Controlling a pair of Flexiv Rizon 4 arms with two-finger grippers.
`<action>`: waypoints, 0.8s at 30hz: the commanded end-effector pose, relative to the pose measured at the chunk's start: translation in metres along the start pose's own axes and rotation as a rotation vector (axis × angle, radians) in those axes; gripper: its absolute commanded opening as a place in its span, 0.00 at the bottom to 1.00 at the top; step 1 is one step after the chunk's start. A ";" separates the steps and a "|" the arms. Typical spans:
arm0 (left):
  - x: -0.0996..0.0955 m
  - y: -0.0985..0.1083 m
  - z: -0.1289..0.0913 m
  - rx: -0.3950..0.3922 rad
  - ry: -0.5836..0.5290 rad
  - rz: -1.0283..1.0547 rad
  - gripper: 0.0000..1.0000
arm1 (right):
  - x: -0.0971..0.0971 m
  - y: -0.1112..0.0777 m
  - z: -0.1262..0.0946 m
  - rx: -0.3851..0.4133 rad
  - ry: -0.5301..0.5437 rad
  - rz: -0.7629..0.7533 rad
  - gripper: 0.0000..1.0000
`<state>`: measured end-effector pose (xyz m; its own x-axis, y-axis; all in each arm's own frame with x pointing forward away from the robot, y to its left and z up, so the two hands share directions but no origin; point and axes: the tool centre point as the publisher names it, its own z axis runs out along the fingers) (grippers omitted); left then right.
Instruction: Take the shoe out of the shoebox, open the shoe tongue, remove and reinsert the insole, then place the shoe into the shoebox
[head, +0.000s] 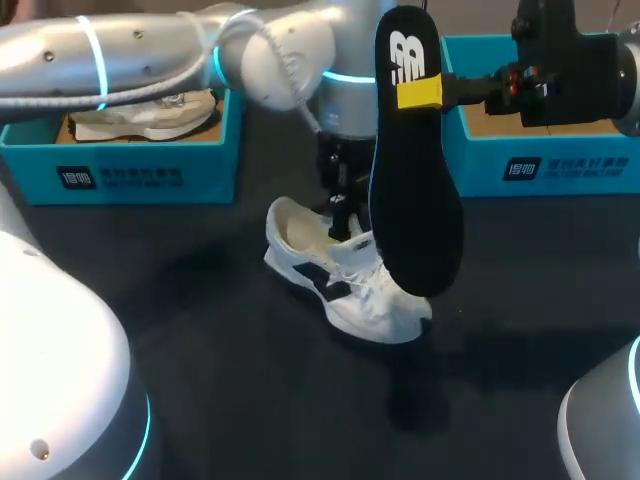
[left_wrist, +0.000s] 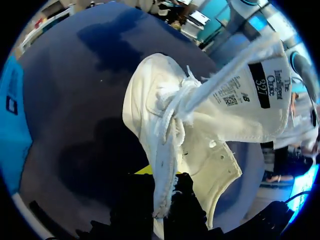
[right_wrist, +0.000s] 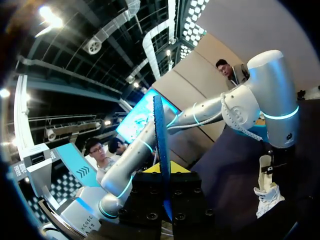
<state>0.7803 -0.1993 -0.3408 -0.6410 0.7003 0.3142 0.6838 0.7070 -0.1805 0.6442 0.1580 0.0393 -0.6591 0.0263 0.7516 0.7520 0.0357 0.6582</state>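
Note:
A white shoe (head: 340, 275) with navy stripes lies on the dark table's middle. My left arm reaches over it from the left. Its gripper (head: 340, 200) points down at the shoe's opening. In the left wrist view that gripper (left_wrist: 161, 192) is shut on the side edge of the shoe's opening, beside the white tongue (left_wrist: 250, 95), whose labelled underside is turned up. My right gripper (head: 420, 92) is shut on the black insole (head: 410, 180) and holds it upright in the air above the shoe. The right wrist view shows the insole (right_wrist: 161, 135) edge-on between that gripper's (right_wrist: 164, 172) fingers, with the shoe (right_wrist: 267, 192) far below.
A teal shoebox (head: 130, 165) at the back left holds another pale shoe (head: 150, 112). A second teal shoebox (head: 540, 160) stands at the back right, under my right arm. Dark table surface lies in front of the shoe.

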 end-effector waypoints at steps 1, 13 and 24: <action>-0.003 -0.004 -0.005 -0.128 0.073 0.160 0.00 | -0.001 0.000 0.002 0.001 -0.001 0.001 0.00; -0.005 -0.007 -0.004 -0.129 0.113 0.231 0.00 | -0.001 0.000 0.002 0.001 -0.001 0.001 0.00; -0.007 -0.015 0.002 -0.180 0.226 0.564 0.00 | -0.001 0.000 0.002 0.001 -0.001 0.001 0.00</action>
<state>0.7751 -0.2073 -0.3395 -0.1545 0.9075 0.3905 0.9414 0.2551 -0.2205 0.6442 0.1581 0.0393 -0.6591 0.0262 0.7516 0.7520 0.0358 0.6581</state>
